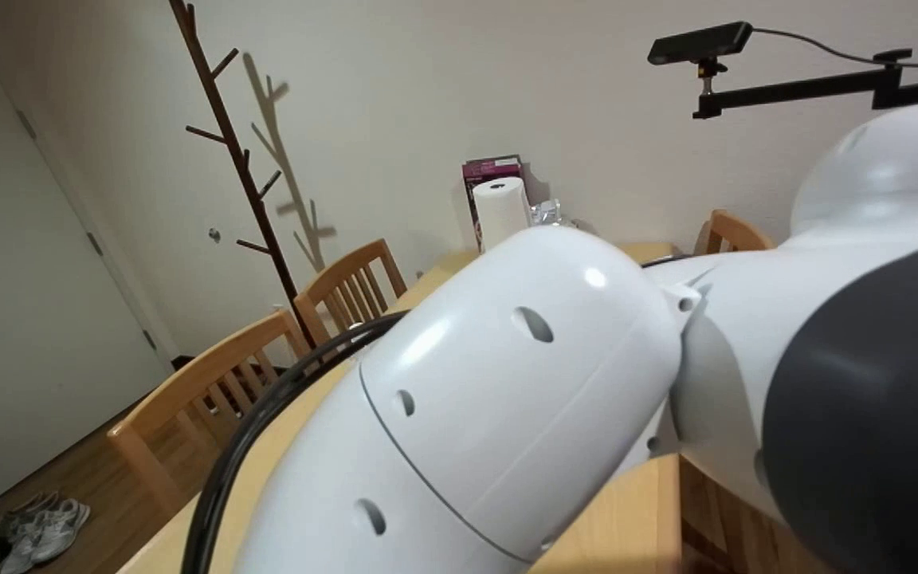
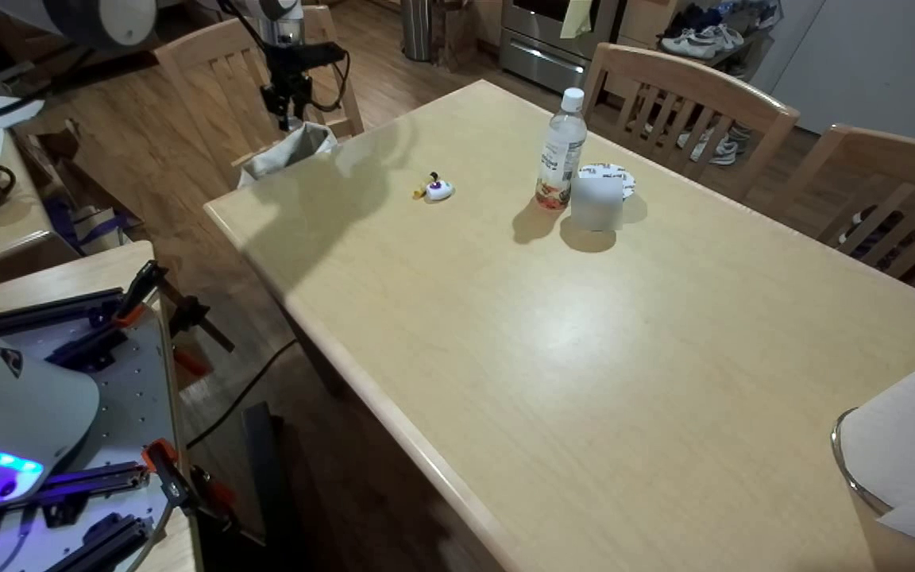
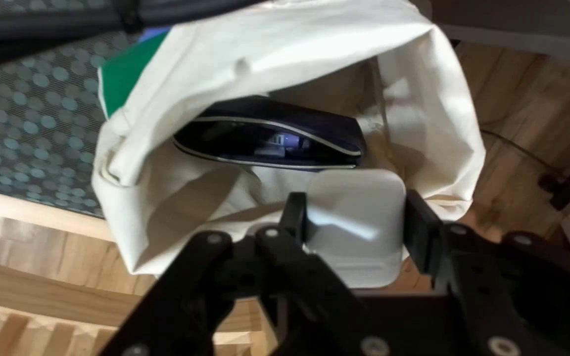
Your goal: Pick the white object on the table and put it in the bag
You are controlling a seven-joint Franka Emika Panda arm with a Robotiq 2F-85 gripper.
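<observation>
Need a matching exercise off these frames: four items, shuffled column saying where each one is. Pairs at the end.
Items
1. white object
2. dark pouch
3. bottle
4. paper-towel roll

Places
A. in front of a magenta box, in an exterior view
B. held by the gripper
C. inside the bag
D. capped and upright on the table

Pairs: 1-B, 2-C, 3-D, 4-A

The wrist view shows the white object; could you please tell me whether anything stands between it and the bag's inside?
Nothing visible does: the pincer holds the white object above the bag, whose mouth is open. A dark pouch lies inside, lower down.
</observation>
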